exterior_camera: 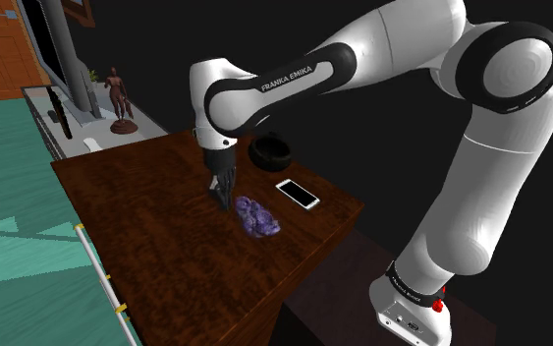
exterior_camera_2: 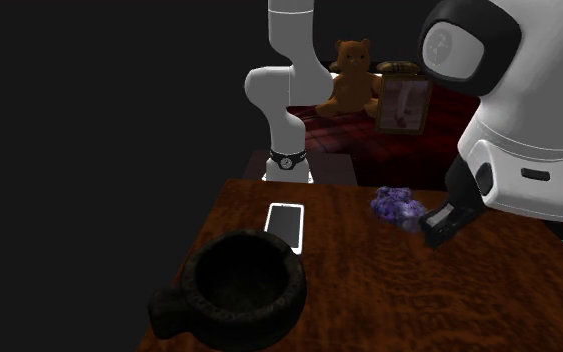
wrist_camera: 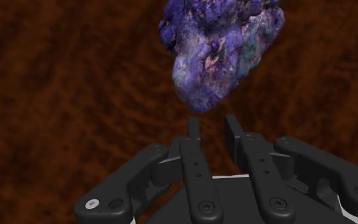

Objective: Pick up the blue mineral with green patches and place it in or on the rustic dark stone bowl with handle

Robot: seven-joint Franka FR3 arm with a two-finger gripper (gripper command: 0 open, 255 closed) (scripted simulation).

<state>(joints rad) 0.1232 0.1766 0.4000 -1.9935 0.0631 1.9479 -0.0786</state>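
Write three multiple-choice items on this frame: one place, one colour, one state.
1. Where is the mineral? A in the bowl; B on the table; C on the phone.
2. What colour is the phone? A white; B red; C green.
3. How are the jaws? A clasping the mineral; B clasping the phone; C apart, empty.
B: it lies on bare wood, away from the bowl. A: its rim renders white. C: the wrist view shows a gap between them, the mineral beyond their tips.

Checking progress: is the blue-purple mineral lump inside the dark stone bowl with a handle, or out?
Out. The blue-purple mineral lump lies on the brown wooden table, apart from the empty dark stone bowl.
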